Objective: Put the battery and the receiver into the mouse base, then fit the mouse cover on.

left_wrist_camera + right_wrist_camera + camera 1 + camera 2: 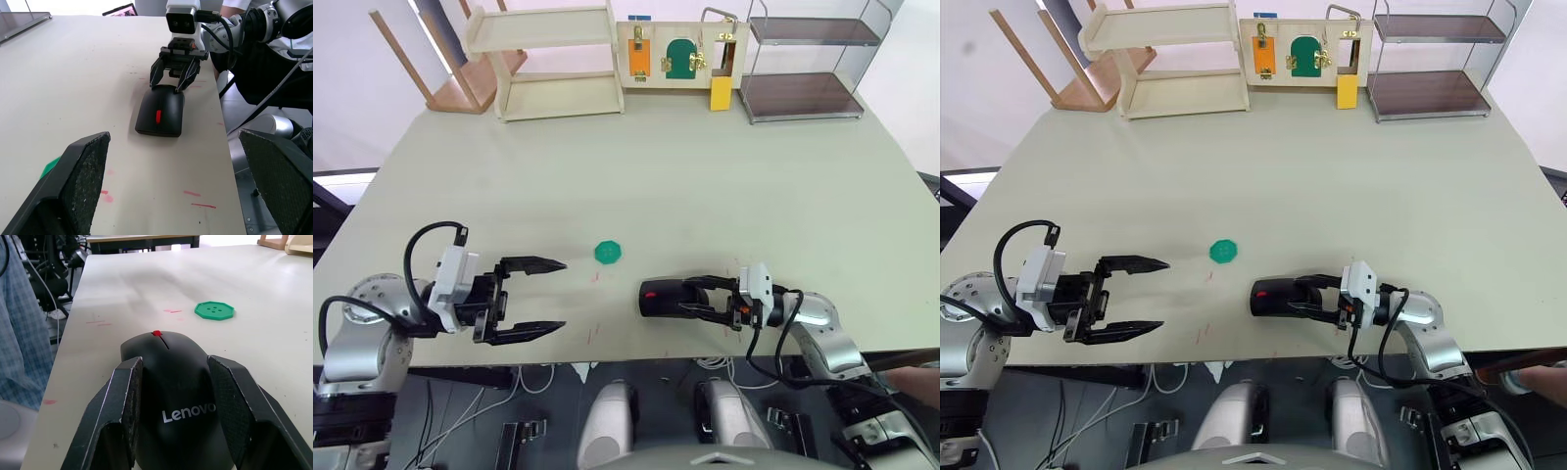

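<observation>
A closed black mouse lies near the table's front edge, its glossy mouse cover (661, 297) on top with a red scroll wheel showing and a Lenovo logo at its rear (188, 413). The mouse base is hidden beneath the cover. The battery and the receiver are out of view. My right gripper (693, 298) reaches in from the right, its two fingers (124, 406) pressed against the sides of the mouse's rear. My left gripper (560, 294) hovers wide open and empty to the left of the mouse, pointing at it.
A flat green button-like disc (608, 252) lies just beyond the mouse. At the back stand a wooden shelf (548, 59), a latch board (680, 54) and a metal rack (808, 59). A person's hand (915, 377) shows off the table's front right.
</observation>
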